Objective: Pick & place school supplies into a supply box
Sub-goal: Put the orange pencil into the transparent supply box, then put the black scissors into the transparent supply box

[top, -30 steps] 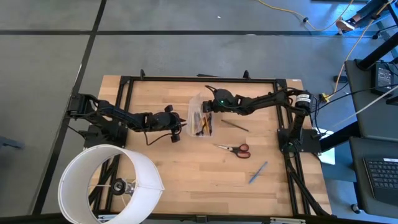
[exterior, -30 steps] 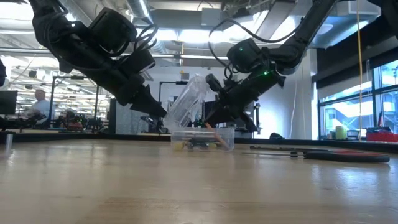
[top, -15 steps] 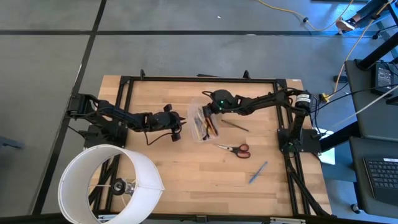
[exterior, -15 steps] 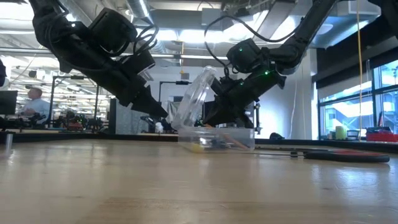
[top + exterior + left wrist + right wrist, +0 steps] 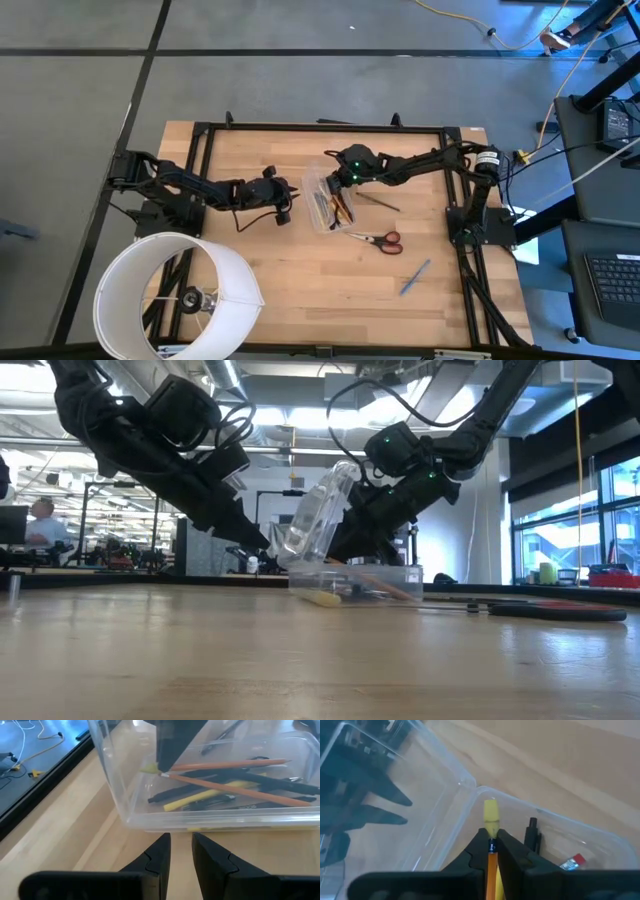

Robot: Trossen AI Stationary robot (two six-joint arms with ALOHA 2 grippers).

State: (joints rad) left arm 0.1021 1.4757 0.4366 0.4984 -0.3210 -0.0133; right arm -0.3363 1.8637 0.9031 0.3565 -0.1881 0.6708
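The clear supply box sits mid-table with its hinged lid standing open at a tilt. Inside lie several black, yellow and orange pens. My right gripper reaches into the box, shut on an orange pencil. My left gripper is open by a narrow gap, held above the table just outside the box's long wall; I cannot tell if it touches. Red-handled scissors, a blue pen and a dark pen lie flat on the table right of the box. My right gripper pinches the orange pencil just behind its yellow eraser end between the two fingertips. The fingers slant down into the box from the table's far right. The rest of the pencil slopes down across the other pens in the box.
A large white round cylinder stands at the near left corner. A black frame runs around the table's edges. Bare wood lies near of the box and the scissors.
The supply box has slid and turned a little toward the table's right and near edges, and its lid has tipped more upright. My right gripper, still shut on the pencil, has moved slightly the same way. My left gripper has kept still.
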